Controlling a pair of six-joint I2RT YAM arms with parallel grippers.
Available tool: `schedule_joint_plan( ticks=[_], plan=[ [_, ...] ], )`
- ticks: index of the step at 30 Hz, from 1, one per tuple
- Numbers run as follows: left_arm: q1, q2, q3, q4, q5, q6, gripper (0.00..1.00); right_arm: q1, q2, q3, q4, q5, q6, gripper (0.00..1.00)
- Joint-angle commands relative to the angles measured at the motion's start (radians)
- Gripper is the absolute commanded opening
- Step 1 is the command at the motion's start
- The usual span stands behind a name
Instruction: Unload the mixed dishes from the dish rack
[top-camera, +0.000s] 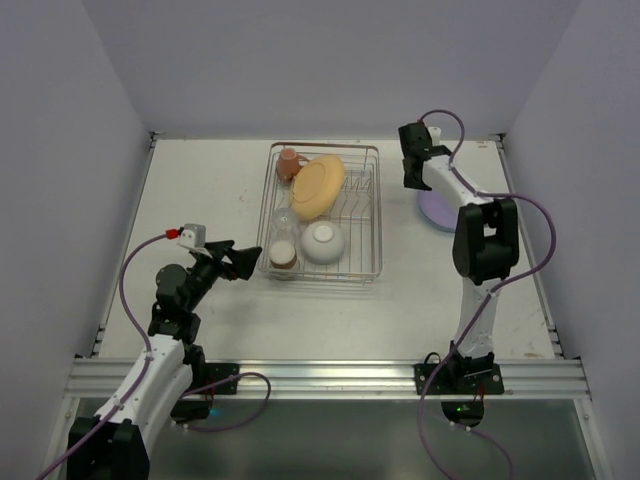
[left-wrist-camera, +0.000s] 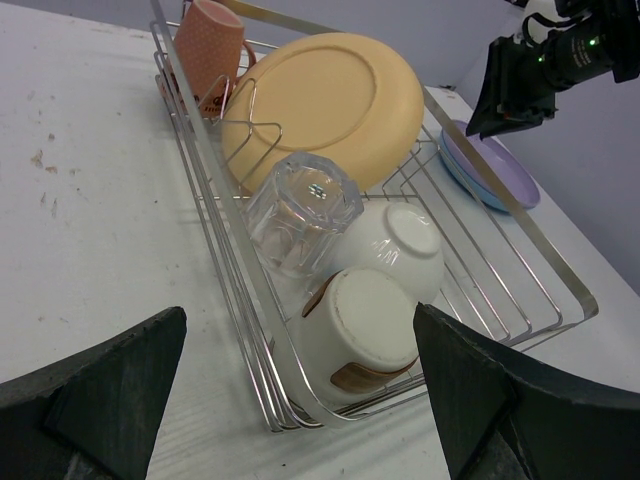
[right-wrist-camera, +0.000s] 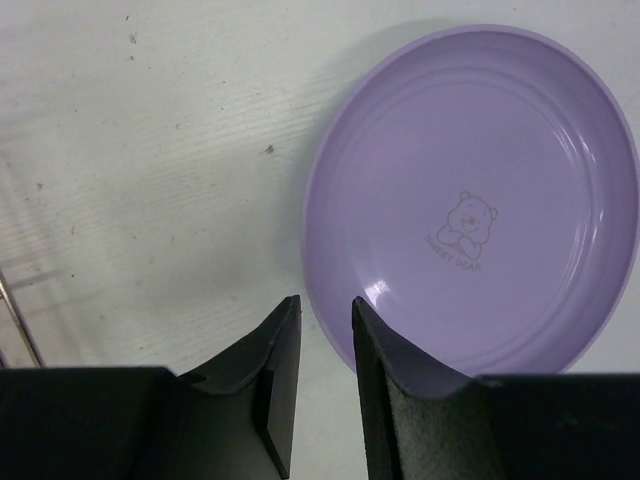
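Pairs white link shells with bulky black joint housings on the left arm (top-camera: 150, 380) and the right arm (top-camera: 485, 240). Ends in the left gripper (top-camera: 247, 262) and the right gripper (right-wrist-camera: 325, 310), both with matt black, wedge-shaped fingers (left-wrist-camera: 100, 395). Trails looping purple cables (top-camera: 123, 290) from black base plates (top-camera: 455, 375); wears a red-tipped white block (top-camera: 188, 235) at the left wrist.

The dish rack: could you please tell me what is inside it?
A pink mug, yellow plate, glass, white bowl and small cup. The plate hides anything lying behind it.
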Motion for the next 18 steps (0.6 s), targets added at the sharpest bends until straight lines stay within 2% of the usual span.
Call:
schedule_joint_plan(
  ticks=[1, 6, 11, 18],
  plan=[
    [0.004, -0.007, -0.004, 0.029, 0.012, 0.020, 1.00, -0.004, -0.108, -0.033, 0.054, -0.020, 0.017, 0.31],
    [0.004, -0.013, -0.004, 0.030, 0.021, 0.016, 1.00, -0.004, -0.206, -0.112, 0.125, -0.078, 0.017, 0.33],
    [0.004, -0.016, -0.004, 0.029, 0.029, 0.013, 1.00, -0.003, -0.368, -0.265, 0.253, -0.196, 0.016, 0.47],
    [0.004, -0.001, -0.002, 0.043, 0.038, 0.010, 1.00, -0.001, -0.516, -0.423, 0.434, -0.370, 0.031, 0.56]
  ],
)
